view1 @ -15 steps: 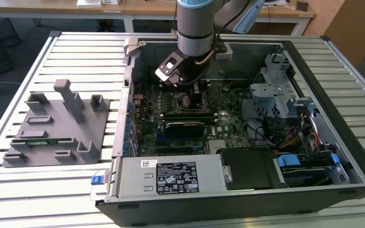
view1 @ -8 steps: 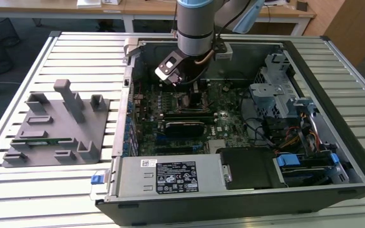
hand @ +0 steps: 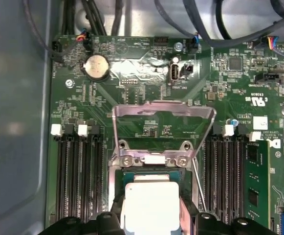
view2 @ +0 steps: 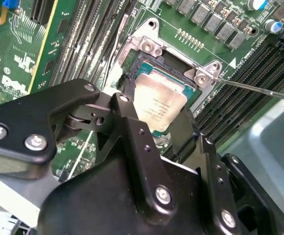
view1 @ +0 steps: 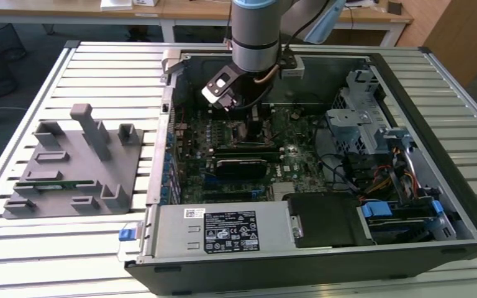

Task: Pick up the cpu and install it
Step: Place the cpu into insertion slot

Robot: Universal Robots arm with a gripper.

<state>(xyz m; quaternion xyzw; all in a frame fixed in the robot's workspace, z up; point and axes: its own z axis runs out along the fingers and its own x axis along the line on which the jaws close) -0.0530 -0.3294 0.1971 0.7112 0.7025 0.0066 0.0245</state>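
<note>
A: So, big to small. Slatted tabletop [view1: 97,68], open computer case [view1: 462,205] on it, arm [view1: 255,31] reaching down inside.
B: Why there?
A: The motherboard [hand: 132,88] socket [view2: 146,46] sits directly below the fingers [view2: 129,122]. Its load plate [hand: 163,105] stands swung open beyond them, which leaves the seat free.
B: And the cpu [view2: 159,105]?
A: Between the fingers. They look clamped on two opposite edges, holding it flat and square, low over the socket. Seated or not: can't tell.
</note>
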